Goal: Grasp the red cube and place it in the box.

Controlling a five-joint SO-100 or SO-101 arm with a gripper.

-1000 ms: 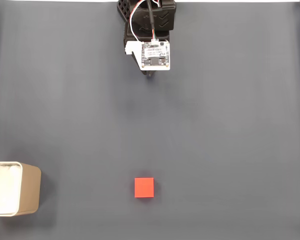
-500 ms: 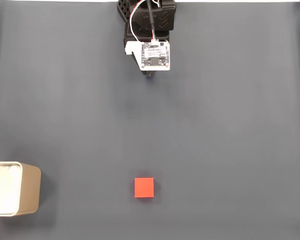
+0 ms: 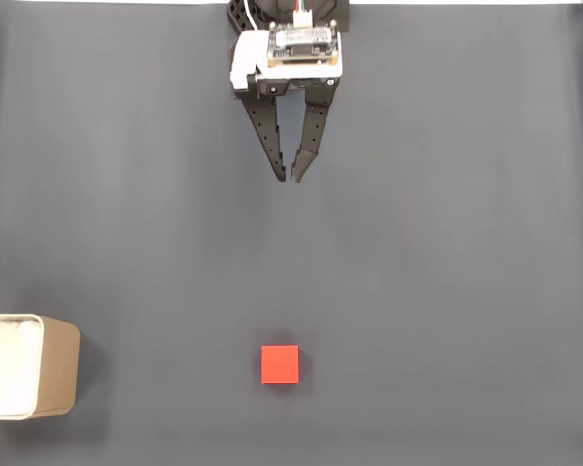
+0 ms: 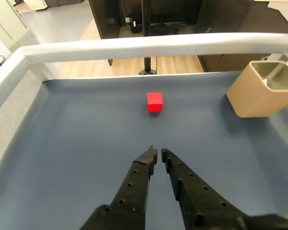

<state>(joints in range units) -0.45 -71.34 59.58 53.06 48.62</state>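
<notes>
Nothing of the task is done yet: the red cube [image 3: 280,364] sits untouched on the dark grey mat [image 3: 447,252], and the box [image 3: 27,366] holds no cube that the fixed view shows. Reaching, grasping, carrying and dropping all remain, so by my reading this is the very start of the approach.

The gripper [image 3: 290,179] hangs near the top edge of the fixed view with its two black fingers pointing down the picture; the tips nearly meet, leaving only a narrow slit between them, and they hold nothing. In the wrist view the gripper [image 4: 157,154] shows the same thin gap (too narrow, I judge, to pass over the cube without opening first).

The cube lies well apart from the fingertips, almost straight ahead of them: directly below in the fixed view, and just beyond the tips at the middle of the wrist view [image 4: 154,102]. The box stands at the lower left edge of the fixed view, well apart from the cube, and at the right of the wrist view [image 4: 259,88], its open top facing up.
</notes>
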